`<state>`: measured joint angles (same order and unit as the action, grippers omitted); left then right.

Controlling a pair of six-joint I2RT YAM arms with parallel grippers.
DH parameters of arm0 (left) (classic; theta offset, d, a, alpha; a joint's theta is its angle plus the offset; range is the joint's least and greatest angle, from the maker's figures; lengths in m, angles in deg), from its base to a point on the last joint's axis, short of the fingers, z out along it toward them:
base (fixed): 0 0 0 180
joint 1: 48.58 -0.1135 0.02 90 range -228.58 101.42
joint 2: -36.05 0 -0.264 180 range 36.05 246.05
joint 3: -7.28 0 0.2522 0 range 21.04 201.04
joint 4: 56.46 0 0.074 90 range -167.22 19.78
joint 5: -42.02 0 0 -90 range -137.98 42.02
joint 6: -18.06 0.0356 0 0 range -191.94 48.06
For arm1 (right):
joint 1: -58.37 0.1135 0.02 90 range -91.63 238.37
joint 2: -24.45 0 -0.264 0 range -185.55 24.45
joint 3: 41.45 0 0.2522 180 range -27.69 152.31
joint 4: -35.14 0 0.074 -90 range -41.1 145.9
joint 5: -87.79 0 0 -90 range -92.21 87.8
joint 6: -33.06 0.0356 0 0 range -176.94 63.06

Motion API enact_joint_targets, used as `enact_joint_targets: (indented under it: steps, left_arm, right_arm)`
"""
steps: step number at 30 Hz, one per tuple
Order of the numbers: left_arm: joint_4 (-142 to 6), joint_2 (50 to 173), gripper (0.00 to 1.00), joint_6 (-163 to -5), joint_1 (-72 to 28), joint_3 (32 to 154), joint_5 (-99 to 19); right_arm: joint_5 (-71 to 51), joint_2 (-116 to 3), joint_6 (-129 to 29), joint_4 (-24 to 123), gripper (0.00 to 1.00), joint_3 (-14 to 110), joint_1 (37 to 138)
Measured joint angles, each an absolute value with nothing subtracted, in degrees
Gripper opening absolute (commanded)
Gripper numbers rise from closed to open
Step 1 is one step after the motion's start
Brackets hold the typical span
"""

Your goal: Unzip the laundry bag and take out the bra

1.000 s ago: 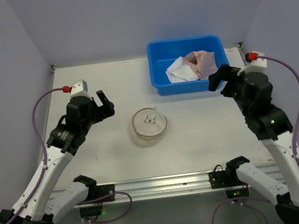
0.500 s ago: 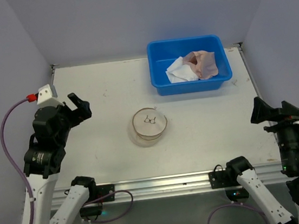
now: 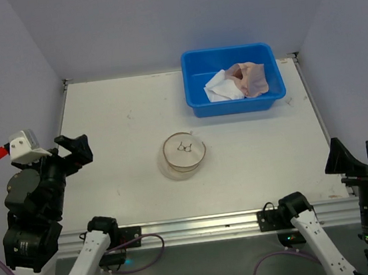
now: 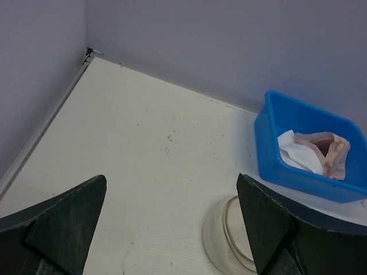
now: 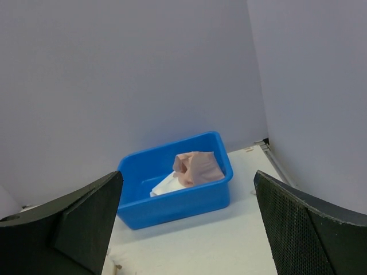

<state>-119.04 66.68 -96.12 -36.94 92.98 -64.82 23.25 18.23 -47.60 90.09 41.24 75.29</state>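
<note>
Both grippers are seen with jaws spread wide and nothing gripped. The left gripper (image 3: 73,151) is raised by the near left corner of the white table (image 3: 114,119), the right gripper (image 3: 359,159) by its near right corner. Well apart from both, about midway between them, the small round white mesh laundry bag (image 3: 184,155) with its tan zipper band is set near the table's middle, flat top upward. Toward the far right corner a blue rectangular plastic tub (image 3: 234,108) is placed, with a crumpled white cloth (image 3: 221,87) and a pinkish-beige garment (image 3: 250,77) contained in it.

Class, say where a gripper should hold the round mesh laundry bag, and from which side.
Probably pinch the laundry bag across its side wall from above: it sits flat, circular top up, standing alone with its wall exposed all round.
</note>
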Motion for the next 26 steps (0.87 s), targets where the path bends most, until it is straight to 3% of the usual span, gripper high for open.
enact_joint_targets:
  steps: [26]
  left_arm:
    - [-122.12, 62.55, 1.0, -96.28, -36.94, 92.7, -65.61]
  right_arm:
    - [18.94, 19.12, -48.01, 90.31, 0.99, 41.19, 75.29]
